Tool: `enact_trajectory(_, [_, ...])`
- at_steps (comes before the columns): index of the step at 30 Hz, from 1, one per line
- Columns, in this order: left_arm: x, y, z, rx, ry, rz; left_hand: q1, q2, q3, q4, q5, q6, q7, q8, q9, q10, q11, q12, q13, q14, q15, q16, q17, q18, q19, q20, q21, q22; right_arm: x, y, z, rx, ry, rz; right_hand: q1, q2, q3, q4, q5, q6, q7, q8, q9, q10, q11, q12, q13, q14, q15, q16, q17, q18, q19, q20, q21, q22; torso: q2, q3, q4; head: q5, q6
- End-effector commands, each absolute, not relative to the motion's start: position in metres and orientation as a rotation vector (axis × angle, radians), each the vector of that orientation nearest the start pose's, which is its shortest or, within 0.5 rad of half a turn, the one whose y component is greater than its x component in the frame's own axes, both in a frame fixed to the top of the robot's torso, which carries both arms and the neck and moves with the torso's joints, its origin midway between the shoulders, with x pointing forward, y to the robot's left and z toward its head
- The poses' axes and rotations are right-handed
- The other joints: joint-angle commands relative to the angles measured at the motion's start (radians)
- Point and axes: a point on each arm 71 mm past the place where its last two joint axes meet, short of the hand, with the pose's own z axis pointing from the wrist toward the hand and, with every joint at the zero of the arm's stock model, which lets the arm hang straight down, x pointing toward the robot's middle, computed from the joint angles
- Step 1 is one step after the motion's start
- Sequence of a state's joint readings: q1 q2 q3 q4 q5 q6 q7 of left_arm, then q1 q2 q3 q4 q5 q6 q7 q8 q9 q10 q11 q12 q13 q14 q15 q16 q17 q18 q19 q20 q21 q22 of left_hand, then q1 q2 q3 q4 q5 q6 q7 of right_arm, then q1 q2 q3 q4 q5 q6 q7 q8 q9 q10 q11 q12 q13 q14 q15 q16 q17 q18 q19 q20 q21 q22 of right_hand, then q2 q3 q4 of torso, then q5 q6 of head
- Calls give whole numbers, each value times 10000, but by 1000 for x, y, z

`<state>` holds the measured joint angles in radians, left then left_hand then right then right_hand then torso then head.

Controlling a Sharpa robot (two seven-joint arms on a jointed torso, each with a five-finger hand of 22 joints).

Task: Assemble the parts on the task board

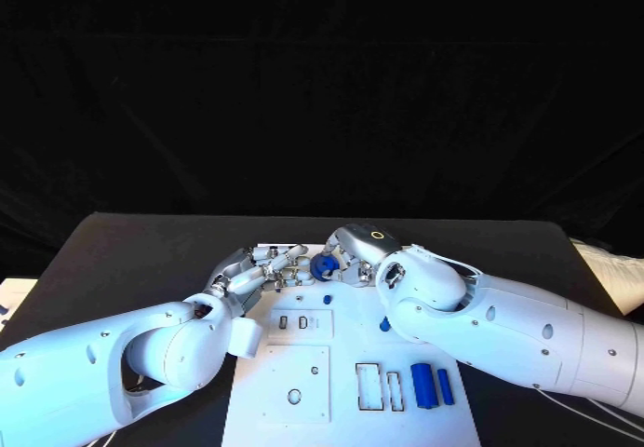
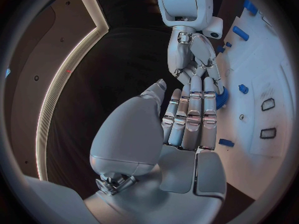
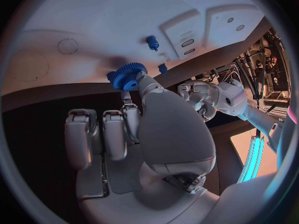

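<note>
The blue gear [image 1: 324, 267] is being partly hidden by both hands; the task board's [image 1: 352, 410] near edge is being cut off.

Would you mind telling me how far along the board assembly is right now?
Early to midway, I'd judge. Done: a small blue peg stands in the white task board. In hand: the right hand holds a blue toothed gear at the far edge. Left: two blue cylinders lie loose beside empty rectangular slots.
</note>
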<state>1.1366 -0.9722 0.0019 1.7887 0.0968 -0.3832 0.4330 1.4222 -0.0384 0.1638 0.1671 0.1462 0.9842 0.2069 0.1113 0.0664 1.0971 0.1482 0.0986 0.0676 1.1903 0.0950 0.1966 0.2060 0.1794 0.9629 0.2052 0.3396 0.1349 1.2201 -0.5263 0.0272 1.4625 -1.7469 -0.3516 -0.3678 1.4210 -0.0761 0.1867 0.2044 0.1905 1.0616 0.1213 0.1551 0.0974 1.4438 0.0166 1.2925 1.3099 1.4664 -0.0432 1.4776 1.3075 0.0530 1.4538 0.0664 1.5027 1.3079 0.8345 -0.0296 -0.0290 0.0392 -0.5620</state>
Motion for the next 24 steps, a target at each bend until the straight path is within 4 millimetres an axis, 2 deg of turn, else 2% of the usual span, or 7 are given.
enact_trajectory(1, [433, 198, -168, -12418, 13797, -16797, 55, -7, 1, -63, -37, 20, 79, -41, -7, -37, 46, -42, -9, 43, -2, -50, 18, 32, 75, -1, -32, -13, 495, -61, -144, -3175, 14702, 5673, -45, 3, 82, 106, 0, 248, -190, 102, 338, 34, 23, -9, 215, 641, -37, 44, 399, -179, 56, 14, 45, 1112, 4, 11, -3, 14, -13])
enact_trajectory(4, [433, 198, -168, -12418, 13797, -16795, 55, -7, 1, -63, -37, 20, 79, -41, -7, -37, 46, -42, -9, 43, -2, -50, 18, 32, 75, -1, -32, -13, 497, -59, -146, -3177, 14753, 5630, -48, -6, 90, 101, -1, 228, -182, 88, 339, 19, 27, -38, 195, 640, -36, 41, 393, -179, 55, 14, 45, 1112, 2, 16, -29, 41, -7])
enact_trajectory(10, [433, 197, -168, -12415, 13805, -16811, 59, -13, 8, -78, -38, 26, 75, -48, -5, -31, 44, -52, -8, 47, -2, -60, 28, 33, 78, -1, -34, -16, 500, -58, -148, -3158, 14795, 5550, -119, -71, 129, 112, -22, 53, -108, -41, 331, -63, 82, -184, 108, 640, 0, 44, 407, -185, 66, 30, 52, 1134, 3, 16, -21, 28, -44])
enact_trajectory(19, [433, 197, -168, -12428, 13820, -16790, 59, -13, 8, -78, -38, 26, 75, -48, -5, -31, 44, -52, -8, 47, -2, -60, 28, 33, 78, -1, -34, -16, 502, -54, -150, -3206, 14830, 5603, -452, -341, 24, 226, -70, -541, 137, -561, 248, -242, 297, -525, -98, 644, 177, 61, 455, -183, 45, 169, 44, 1126, 5, 20, -28, 28, -55])
enact_trajectory(24, [433, 197, -168, -12436, 13829, -16776, 59, -13, 8, -78, -38, 26, 75, -48, -5, -31, 44, -52, -8, 47, -2, -60, 28, 33, 78, -1, -34, -16, 503, -55, -151, -3212, 14935, 5559, -655, -483, -162, 306, -99, -765, 215, -822, 227, -390, 378, -819, -292, 643, 258, 69, 477, -178, 30, 261, 36, 1116, 5, 21, -24, 21, -48])
